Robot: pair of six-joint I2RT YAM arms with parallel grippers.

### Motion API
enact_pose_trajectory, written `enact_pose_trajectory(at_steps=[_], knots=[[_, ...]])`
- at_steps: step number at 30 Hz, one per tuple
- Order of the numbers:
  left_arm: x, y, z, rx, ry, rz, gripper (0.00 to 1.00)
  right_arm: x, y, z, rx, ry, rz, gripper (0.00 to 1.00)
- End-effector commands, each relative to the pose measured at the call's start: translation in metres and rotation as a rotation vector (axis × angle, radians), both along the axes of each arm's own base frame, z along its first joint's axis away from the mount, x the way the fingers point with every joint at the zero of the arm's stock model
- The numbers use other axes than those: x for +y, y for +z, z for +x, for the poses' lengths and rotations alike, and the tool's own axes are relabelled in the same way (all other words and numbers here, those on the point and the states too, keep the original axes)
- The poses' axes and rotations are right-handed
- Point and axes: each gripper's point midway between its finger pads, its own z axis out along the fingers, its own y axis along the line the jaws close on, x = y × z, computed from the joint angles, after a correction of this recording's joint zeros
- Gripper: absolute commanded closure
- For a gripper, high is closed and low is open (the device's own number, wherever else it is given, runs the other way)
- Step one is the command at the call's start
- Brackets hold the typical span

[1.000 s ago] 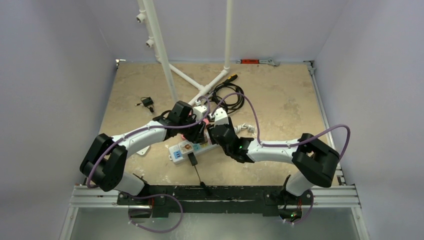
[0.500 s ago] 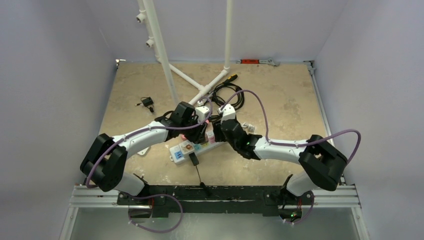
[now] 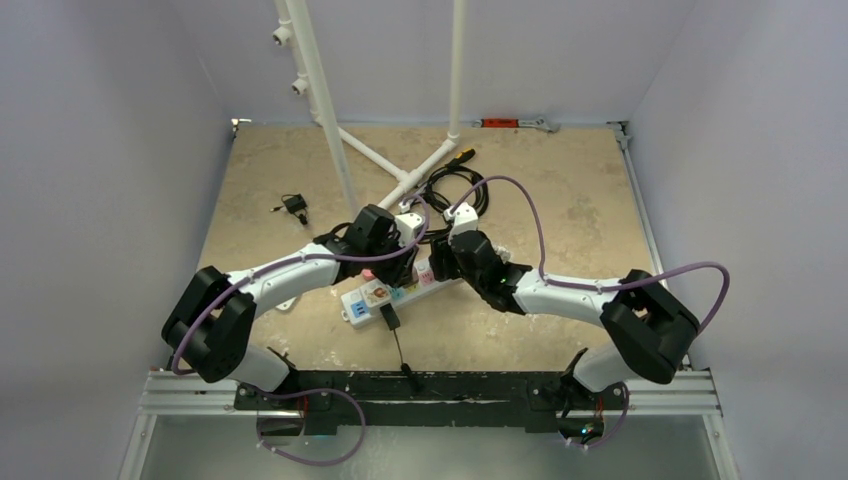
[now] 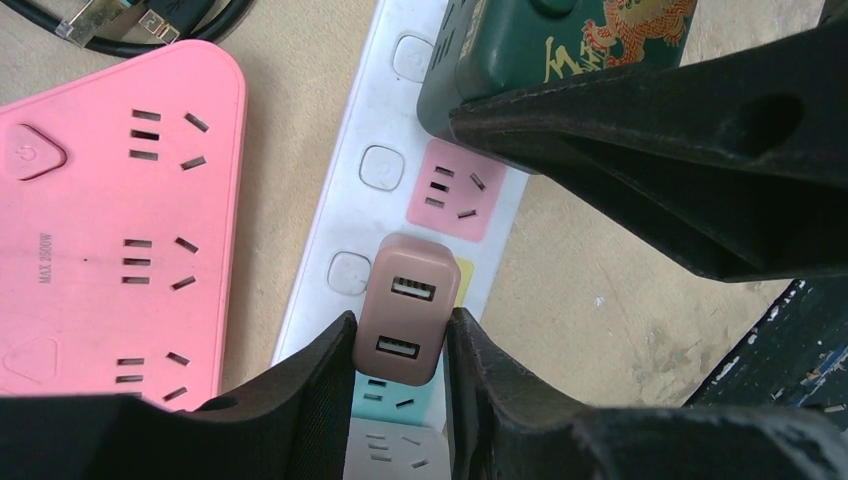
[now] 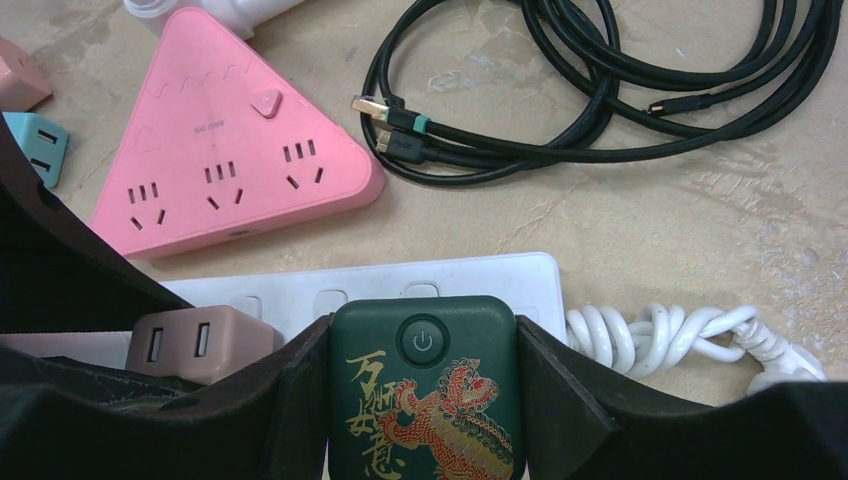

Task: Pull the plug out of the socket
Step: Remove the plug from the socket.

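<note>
A white power strip (image 3: pixel 378 297) lies mid-table; it also shows in the left wrist view (image 4: pixel 372 120) and the right wrist view (image 5: pixel 470 280). A dusty-pink two-port USB plug (image 4: pixel 405 300) stands in it. My left gripper (image 4: pixel 400 322) is shut on this plug, with a finger against each side. The plug also shows in the right wrist view (image 5: pixel 195 343). My right gripper (image 5: pixel 420 330) is shut on a dark green adapter with a dragon print (image 5: pixel 425 400), plugged in near the strip's cord end. In the top view the left gripper (image 3: pixel 393 262) and right gripper (image 3: pixel 440 266) sit close together.
A pink triangular socket block (image 5: pixel 225 170) lies just beyond the strip. Coiled black cables (image 5: pixel 600 90) lie behind it. The strip's white coiled cord (image 5: pixel 670 335) is at the right. A black plug with cable (image 3: pixel 388 318) sits at the strip's near side. A white pipe frame (image 3: pixel 400 170) stands behind.
My right arm has moved only a little and its gripper is still next to the left gripper. The left arm has barely moved.
</note>
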Motion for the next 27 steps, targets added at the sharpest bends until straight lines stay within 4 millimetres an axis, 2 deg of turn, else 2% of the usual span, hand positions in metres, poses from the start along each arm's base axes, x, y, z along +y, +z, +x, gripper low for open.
enact_pose_trajectory(at_steps=[1, 12, 16, 21, 27], knots=[[0.02, -0.017, -0.007, 0.025, 0.028, 0.121, 1.0, -0.008, 0.032, 0.014, -0.076, -0.084, 0.089, 1.0], [0.006, -0.026, -0.022, 0.024, -0.02, 0.164, 1.0, -0.032, 0.049, 0.018, -0.141, -0.191, 0.068, 1.0], [-0.001, -0.03, -0.025, 0.029, -0.043, 0.166, 1.0, -0.024, 0.043, 0.011, -0.143, -0.183, 0.044, 1.0], [-0.007, -0.035, -0.027, 0.045, -0.058, 0.166, 1.0, -0.007, 0.034, -0.01, -0.149, -0.193, -0.026, 1.0], [-0.008, -0.036, -0.028, 0.051, -0.061, 0.165, 1.0, -0.003, 0.03, -0.017, -0.148, -0.198, -0.04, 1.0]])
